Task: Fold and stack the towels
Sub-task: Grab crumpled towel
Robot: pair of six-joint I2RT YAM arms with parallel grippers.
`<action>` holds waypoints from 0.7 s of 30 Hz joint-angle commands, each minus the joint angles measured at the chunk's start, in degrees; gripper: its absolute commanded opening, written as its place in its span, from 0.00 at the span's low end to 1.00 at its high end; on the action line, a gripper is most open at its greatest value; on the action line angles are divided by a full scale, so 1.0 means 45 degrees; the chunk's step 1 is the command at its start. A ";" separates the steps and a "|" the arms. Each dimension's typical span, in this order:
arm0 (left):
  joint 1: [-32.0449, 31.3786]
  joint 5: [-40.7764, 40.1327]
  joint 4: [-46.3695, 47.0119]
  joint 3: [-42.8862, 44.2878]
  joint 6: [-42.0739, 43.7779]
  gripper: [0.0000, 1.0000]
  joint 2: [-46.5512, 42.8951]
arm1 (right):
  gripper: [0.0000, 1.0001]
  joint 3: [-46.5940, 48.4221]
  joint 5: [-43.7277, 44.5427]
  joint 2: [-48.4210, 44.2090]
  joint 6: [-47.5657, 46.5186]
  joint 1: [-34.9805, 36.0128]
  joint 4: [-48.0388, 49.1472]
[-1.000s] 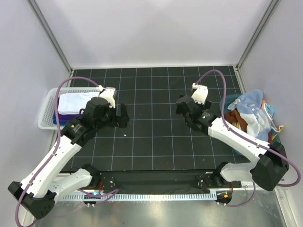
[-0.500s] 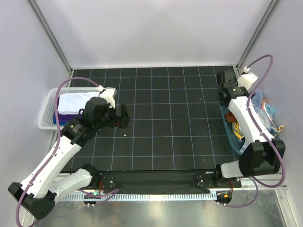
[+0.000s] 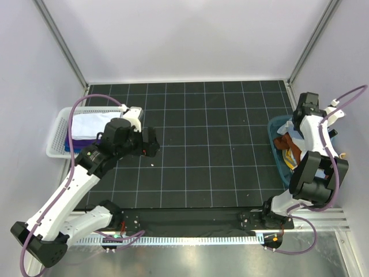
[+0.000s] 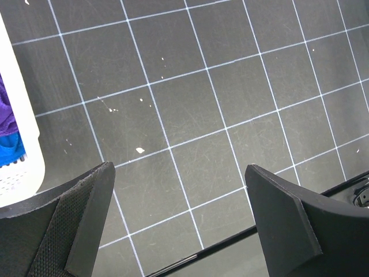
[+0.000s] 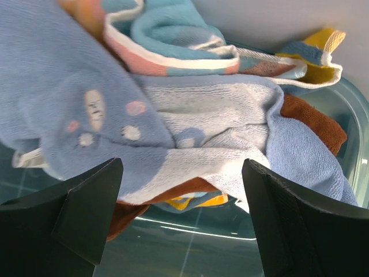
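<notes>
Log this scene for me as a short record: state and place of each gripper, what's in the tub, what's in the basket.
left gripper: open, empty, above the black grid mat, next to the white basket
right gripper: open, empty, above the teal tub
tub contents: crumpled, unfolded towels; light blue towel lying over a rust brown towel
basket contents: white towel and purple towel

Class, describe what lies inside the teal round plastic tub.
A crumpled light blue terry towel lies on top, a rust brown towel under it, a yellow-edged striped towel beside them. Anything deeper is covered.
</notes>
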 commanded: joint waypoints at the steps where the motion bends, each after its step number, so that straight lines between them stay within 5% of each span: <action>1: 0.0082 0.0374 0.0534 0.0000 -0.0090 1.00 0.0070 | 0.92 -0.0232 -0.1102 0.0235 0.0265 -0.0500 0.0595; 12: 0.0141 0.0336 0.0534 -0.0020 -0.0071 1.00 0.0148 | 0.86 -0.0934 -0.1827 0.0882 0.0754 -0.0579 0.1337; 15: 0.0141 0.0336 0.0514 -0.0020 -0.0071 1.00 0.0148 | 0.73 -0.1013 -0.1770 0.0649 0.0910 -0.0579 0.1318; 21: 0.0141 0.0355 0.0514 -0.0020 -0.0071 1.00 0.0129 | 0.28 -0.0662 -0.1671 -0.0034 0.1183 -0.0579 0.0831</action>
